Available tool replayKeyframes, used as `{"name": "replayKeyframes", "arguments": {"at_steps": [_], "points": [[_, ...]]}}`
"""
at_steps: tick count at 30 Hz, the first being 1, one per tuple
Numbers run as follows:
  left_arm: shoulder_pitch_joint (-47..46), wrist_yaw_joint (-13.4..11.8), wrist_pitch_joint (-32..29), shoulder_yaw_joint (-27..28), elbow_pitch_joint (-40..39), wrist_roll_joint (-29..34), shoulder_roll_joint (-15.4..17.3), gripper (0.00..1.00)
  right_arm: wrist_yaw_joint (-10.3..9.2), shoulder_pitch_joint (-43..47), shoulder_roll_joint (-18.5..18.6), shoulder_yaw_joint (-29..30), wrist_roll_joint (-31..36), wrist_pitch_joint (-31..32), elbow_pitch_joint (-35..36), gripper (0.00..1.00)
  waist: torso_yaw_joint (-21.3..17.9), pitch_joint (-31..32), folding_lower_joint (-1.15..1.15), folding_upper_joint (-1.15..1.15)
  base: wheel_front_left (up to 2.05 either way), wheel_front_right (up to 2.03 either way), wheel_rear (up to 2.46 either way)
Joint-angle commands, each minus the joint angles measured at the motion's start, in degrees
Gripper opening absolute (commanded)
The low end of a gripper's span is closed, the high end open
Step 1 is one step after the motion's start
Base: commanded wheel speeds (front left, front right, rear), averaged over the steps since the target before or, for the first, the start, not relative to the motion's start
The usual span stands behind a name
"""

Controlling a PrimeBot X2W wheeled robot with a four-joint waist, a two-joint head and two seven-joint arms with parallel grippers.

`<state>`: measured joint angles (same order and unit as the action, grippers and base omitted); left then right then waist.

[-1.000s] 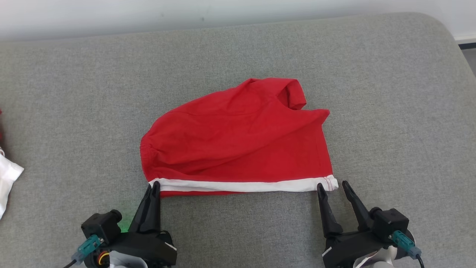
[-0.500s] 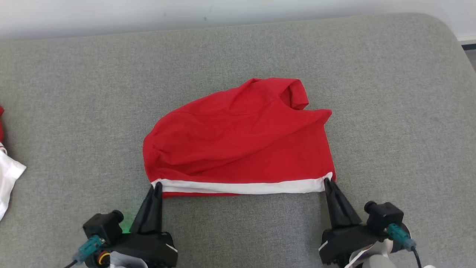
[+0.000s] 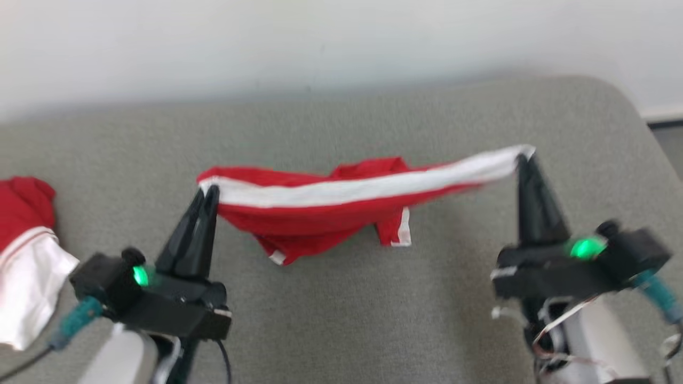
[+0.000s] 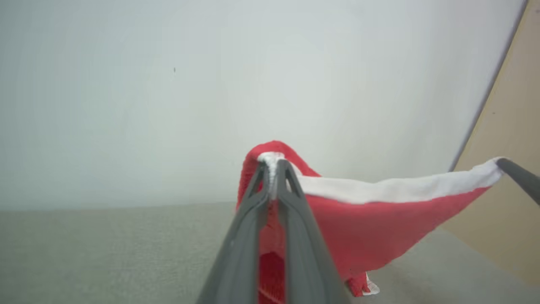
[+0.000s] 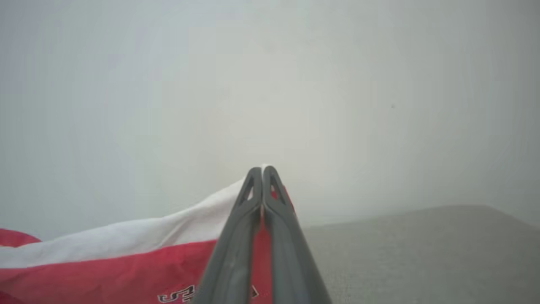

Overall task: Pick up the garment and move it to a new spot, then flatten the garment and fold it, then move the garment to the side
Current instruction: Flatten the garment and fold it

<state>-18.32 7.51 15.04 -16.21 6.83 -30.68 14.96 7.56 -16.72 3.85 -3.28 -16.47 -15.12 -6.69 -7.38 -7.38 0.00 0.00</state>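
Transport is the step we are judging ourselves to be in. We are holding the red garment (image 3: 320,218) up off the grey cushion (image 3: 373,309), strung by its white band (image 3: 341,191) between our two grippers. Our left gripper (image 3: 209,191) is pinching one end of that band, its fingers pressed together on the cloth. Our right gripper (image 3: 524,159) is pinching the other end the same way, its fingers closed to a point around the fabric. The band is running nearly taut from one to the other, with the right end riding higher in the head view, and the red body is sagging beneath it. The picture is blurred, so we are not managing to tell whether the lowest folds are brushing the cushion. A second red-and-white garment (image 3: 26,266) is lying at the cushion's left edge, well apart.

We are expecting the next move to call for both arms travelling together. They will need to hold their spacing so the band is neither slackening nor being yanked from a grip. After that we are expecting to lower the cloth onto a bare patch and draw it flat before any fold.

As for writing, dark outlined lettering (image 5: 177,294) is showing on the red cloth at the bottom edge of the right wrist view. It is cut off there, and we are not able to read it.
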Motion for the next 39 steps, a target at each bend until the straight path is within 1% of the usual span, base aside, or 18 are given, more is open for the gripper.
{"name": "replayKeyframes", "arguments": {"at_steps": [1,4,6,8,9,11,12,16,18,20,22,24,27,29,31,34,36,39], "points": [[-2.7,-0.1,0.2,-1.5,-2.3,-0.8,3.3,0.00,-0.15,-1.9,1.1,0.1,-1.2,0.0,2.2,0.00,2.2,6.3,0.00,0.00,0.00,0.00,0.00],[-7.8,-0.1,0.1,-3.9,-5.5,-2.4,9.3,0.00,-0.15,-5.5,2.1,0.0,-4.1,0.0,6.3,0.00,3.6,7.9,0.00,0.00,0.00,0.00,0.00],[-11.8,-0.1,-2.3,-5.1,-7.1,-3.4,13.2,0.00,-0.15,-7.8,3.0,-0.1,-6.3,0.0,7.5,0.00,4.3,8.3,0.00,0.00,0.00,0.00,0.00],[-15.6,-0.1,-5.6,-5.9,-8.1,-6.9,15.2,0.00,-0.15,-10.8,4.1,-0.6,-8.2,0.0,7.5,0.00,4.9,8.1,0.00,0.00,0.00,0.00,0.00],[-15.6,-0.1,-5.6,-5.9,-8.1,-6.9,15.2,0.00,-0.15,-10.8,4.1,-0.6,-8.2,0.0,7.5,0.00,4.9,8.1,0.00,0.00,0.00,0.00,0.00],[-19.6,-0.1,-9.1,-7.1,-8.1,-7.5,18.2,0.00,-0.15,-13.7,5.8,-1.4,-8.6,0.0,5.5,0.00,5.3,7.1,0.00,0.00,0.00,0.00,0.00],[-21.2,-0.1,-11.1,-7.8,-7.2,-8.9,18.5,0.00,-0.15,-15.6,6.6,-2.1,-8.6,0.2,4.1,0.00,5.5,5.9,0.00,0.00,0.00,0.00,0.00],[-29.4,-0.1,-15.7,-11.1,-2.7,-10.4,18.4,0.00,-0.15,-24.4,8.8,-3.7,-9.0,2.1,-2.6,0.00,6.7,-2.0,0.00,0.00,0.00,0.00,0.00],[-34.2,-0.1,-16.8,-13.1,1.8,-10.2,17.4,0.00,-0.15,-29.9,9.4,-4.1,-8.3,2.9,-7.1,0.00,7.1,-6.8,0.00,0.00,0.00,0.00,0.00],[-39.5,-0.1,-16.0,-14.7,7.9,-9.8,15.5,0.00,-0.15,-36.6,10.0,-3.7,-6.7,2.5,-12.2,0.00,7.5,-11.2,0.00,0.00,0.00,0.00,0.00],[-45.1,-0.1,-14.2,-16.0,13.6,-8.4,14.7,0.00,-0.15,-43.2,9.5,-3.0,-4.9,1.8,-17.2,0.00,7.3,-14.9,0.00,0.00,0.00,0.00,0.00],[-50.8,-0.1,-10.5,-16.0,18.1,-7.4,13.1,0.00,-0.15,-49.2,8.9,-2.1,-3.2,0.9,-21.4,0.00,6.9,-17.4,0.00,0.00,0.00,0.00,0.00],[-57.2,-0.1,-4.6,-17.2,22.9,-6.5,10.8,0.00,-0.15,-55.7,9.6,-1.7,0.1,0.0,-24.9,0.00,6.8,-19.1,0.00,0.00,0.00,0.00,0.00],[-59.6,-0.1,-2.7,-18.4,25.9,-7.4,10.0,0.00,-0.15,-58.1,9.8,-0.4,1.2,-0.1,-24.5,0.00,6.7,-19.1,0.00,0.00,0.00,0.00,0.00],[-60.2,-0.1,-1.3,-19.4,28.0,-8.6,9.7,0.00,-0.15,-57.5,9.4,1.0,1.1,-0.1,-23.2,0.00,6.4,-18.3,0.00,0.00,0.00,0.00,0.00],[-56.4,-0.1,-0.2,-20.7,30.5,-10.8,9.0,0.00,-0.15,-52.8,9.6,0.8,0.5,-0.1,-21.1,0.00,6.0,-16.6,0.00,0.00,0.00,0.00,0.00],[-51.6,-0.1,0.1,-21.7,32.0,-12.0,8.1,0.00,-0.16,-47.7,10.2,-0.9,0.0,-0.1,-19.6,0.00,5.8,-15.0,0.00,0.00,0.00,0.00,0.00],[-42.4,-0.1,0.2,-19.7,32.1,-14.2,6.8,0.00,-0.15,-37.8,10.7,-3.3,-1.9,-0.1,-18.2,0.00,5.4,-13.1,0.00,0.00,0.00,0.00,0.00]]}}
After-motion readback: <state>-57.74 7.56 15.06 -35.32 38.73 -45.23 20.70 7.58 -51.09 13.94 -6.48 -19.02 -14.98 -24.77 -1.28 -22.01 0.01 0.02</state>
